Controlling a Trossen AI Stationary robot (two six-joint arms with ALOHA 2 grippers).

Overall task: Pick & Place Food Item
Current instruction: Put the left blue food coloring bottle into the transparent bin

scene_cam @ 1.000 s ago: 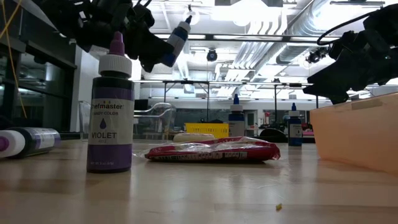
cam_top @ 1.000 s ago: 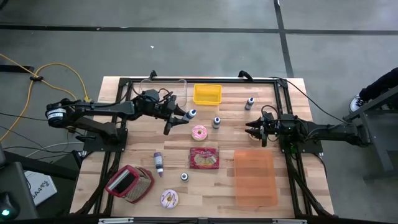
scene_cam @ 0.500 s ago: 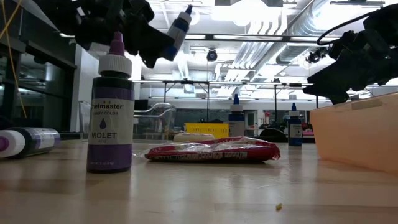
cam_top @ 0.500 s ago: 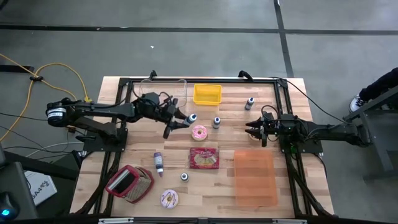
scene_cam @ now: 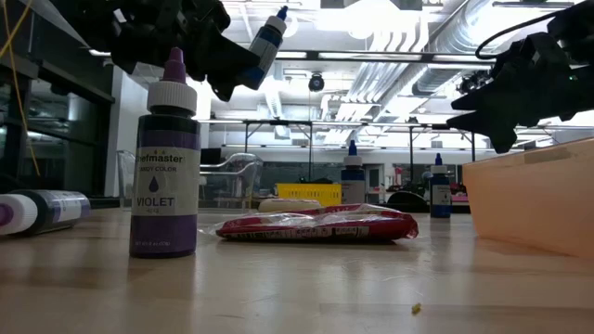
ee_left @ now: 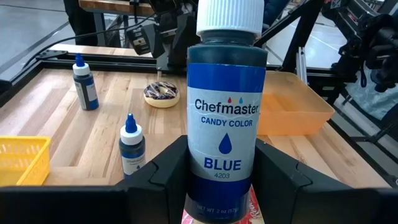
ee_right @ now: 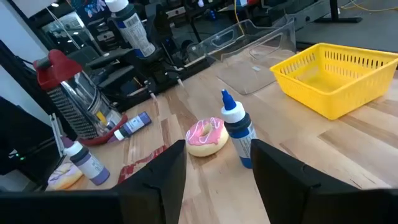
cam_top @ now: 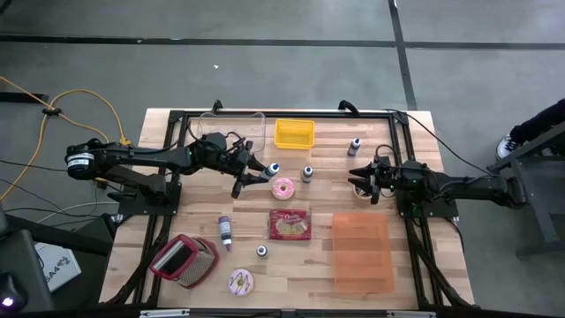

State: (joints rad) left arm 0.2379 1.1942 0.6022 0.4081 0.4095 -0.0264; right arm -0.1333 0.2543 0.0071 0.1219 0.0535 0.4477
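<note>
My left gripper is shut on a blue candy-colour bottle and holds it in the air above the table's middle left, near a pink doughnut. A red food packet lies flat in the middle. A second doughnut sits near the front edge. My right gripper hovers open at the middle right with nothing between its fingers. In the low view the bottle shows high above the table. My left gripper pinches the bottle's lower body between its two fingers, one on each side. The fingers reach out nearly level from the table's left. The bottle hangs clear of the table, tilted, white cap uppermost.
A yellow basket and a clear box stand at the back. An orange tray lies front right. A violet bottle lies on its side; small bottles stand about. A red-handled grater is front left.
My right gripper has tipped up a little while staying in place, still open.
</note>
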